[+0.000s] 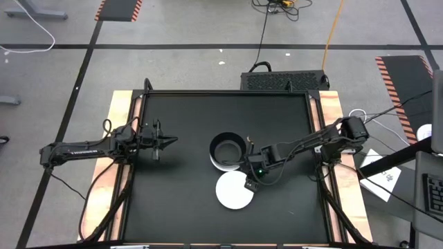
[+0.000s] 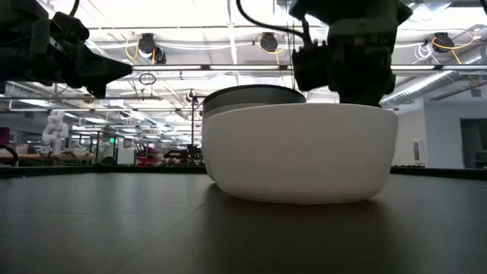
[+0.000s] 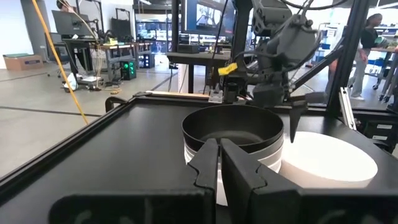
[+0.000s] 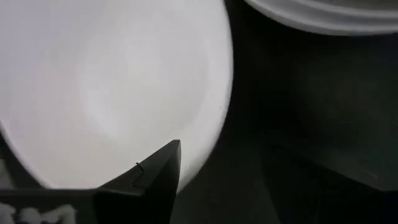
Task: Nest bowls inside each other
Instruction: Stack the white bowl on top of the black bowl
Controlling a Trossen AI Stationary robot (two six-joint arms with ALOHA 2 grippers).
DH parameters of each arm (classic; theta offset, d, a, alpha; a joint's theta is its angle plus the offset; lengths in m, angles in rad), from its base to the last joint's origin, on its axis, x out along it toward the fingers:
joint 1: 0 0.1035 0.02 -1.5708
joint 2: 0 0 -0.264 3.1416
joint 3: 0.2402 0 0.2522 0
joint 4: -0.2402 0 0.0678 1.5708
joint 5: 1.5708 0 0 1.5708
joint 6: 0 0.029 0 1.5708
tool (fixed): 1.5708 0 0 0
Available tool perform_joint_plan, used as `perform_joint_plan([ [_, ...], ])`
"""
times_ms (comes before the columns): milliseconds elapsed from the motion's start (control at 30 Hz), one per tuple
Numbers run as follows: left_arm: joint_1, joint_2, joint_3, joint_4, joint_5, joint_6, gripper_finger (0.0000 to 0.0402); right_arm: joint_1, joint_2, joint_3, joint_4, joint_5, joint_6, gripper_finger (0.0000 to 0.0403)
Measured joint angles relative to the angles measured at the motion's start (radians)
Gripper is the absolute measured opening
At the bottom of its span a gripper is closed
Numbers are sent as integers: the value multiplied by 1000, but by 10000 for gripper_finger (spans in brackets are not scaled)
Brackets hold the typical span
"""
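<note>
Near centre of black surface (image 1: 180,200): stack of nested bowls (image 1: 226,151), black bowl on top, white rims showing beneath. Lone white bowl (image 1: 234,191) at 5 o'clock of stack, just beside it, upright on surface, not yet nested. Right pincer (image 1: 249,181) low over lone bowl's 1 o'clock rim; one finger (image 4: 152,174) seen against bowl interior, other outside wall, so open and straddling the rim, not clamped as far as visible. Left pincer (image 1: 168,141) at 9 o'clock of stack, well apart, fingers together, empty, waiting.

Risks judged: thin rim grip could let smooth bowl tilt or slip on lift; tilted bowl could catch black bowl's rim and shove stack sideways; closing off-centre could skid bowl into stack.
</note>
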Motion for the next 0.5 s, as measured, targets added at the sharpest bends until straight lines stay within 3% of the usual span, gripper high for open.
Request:
perform_joint_plan([
  [300, 0, 0, 0, 1, 0, 0, 21, -8, -6, 0, 36, -8, -63, 200],
  [500, 1, 0, 0, -1, 0, 7, 21, -8, -5, 0, 31, -25, -84, 155],
])
